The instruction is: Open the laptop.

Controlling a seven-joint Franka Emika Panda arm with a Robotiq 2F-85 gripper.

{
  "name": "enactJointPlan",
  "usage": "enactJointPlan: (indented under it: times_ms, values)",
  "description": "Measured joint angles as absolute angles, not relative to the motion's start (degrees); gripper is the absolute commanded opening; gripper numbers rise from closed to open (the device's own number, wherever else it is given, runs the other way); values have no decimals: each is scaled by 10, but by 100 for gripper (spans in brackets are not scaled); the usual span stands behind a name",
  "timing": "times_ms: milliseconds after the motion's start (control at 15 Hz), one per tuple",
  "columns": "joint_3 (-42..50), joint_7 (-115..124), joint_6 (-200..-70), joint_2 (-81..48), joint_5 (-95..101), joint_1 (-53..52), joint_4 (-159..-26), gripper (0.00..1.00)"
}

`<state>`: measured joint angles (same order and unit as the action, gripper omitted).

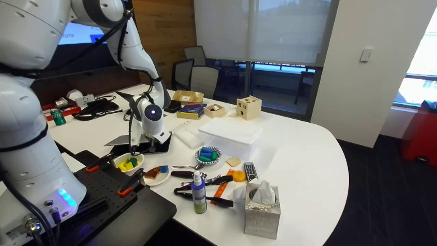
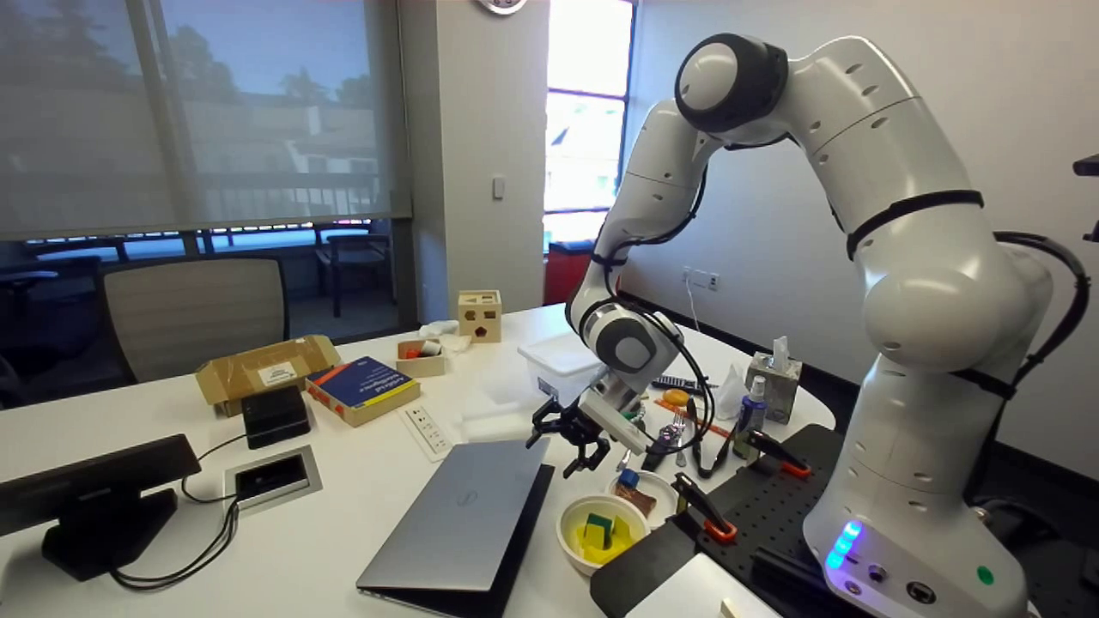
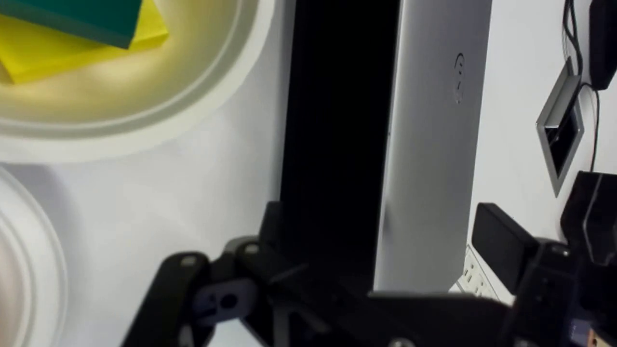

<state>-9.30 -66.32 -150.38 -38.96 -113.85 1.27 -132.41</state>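
On the white, round-ended table (image 1: 307,153), a thin, rectangular laptop (image 2: 464,506) of grey metal finish with a black inner side is found, its lid (image 3: 431,144) seemingly raised partway; just by one short end of it the black, jointed claw (image 2: 549,460) is poised, released, with its fingers (image 3: 503,243) spread wide and nothing grasped; whether the laptop is touched cannot be told. In the wrist view the laptop's long axis is seen to lead away from the claw, and the lid's long edge is framed between the fingers; that edge is turned toward the round, cream-white bowl (image 3: 207,99), which is set near but apart; for the coming move, it is judged, one finger must be slid beneath that edge, lest the whole laptop be shoved.
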Motion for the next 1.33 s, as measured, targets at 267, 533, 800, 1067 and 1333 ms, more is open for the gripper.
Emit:
enactJointPlan:
  times_ms: [267,533,800,1067,1333]
  values:
    - [-93,-712,-1484,-407,-1163,11,-1304,100]
    - [-29,-718,-1408,-415,-1172,-48,-1290,100]
    - [0,-728,-1367,-420,-1183,-79,-1281,100]
    - [9,-729,-1340,-431,-1183,-83,-1276,100]
    - [15,-737,-1308,-444,-1183,-83,-1269,100]
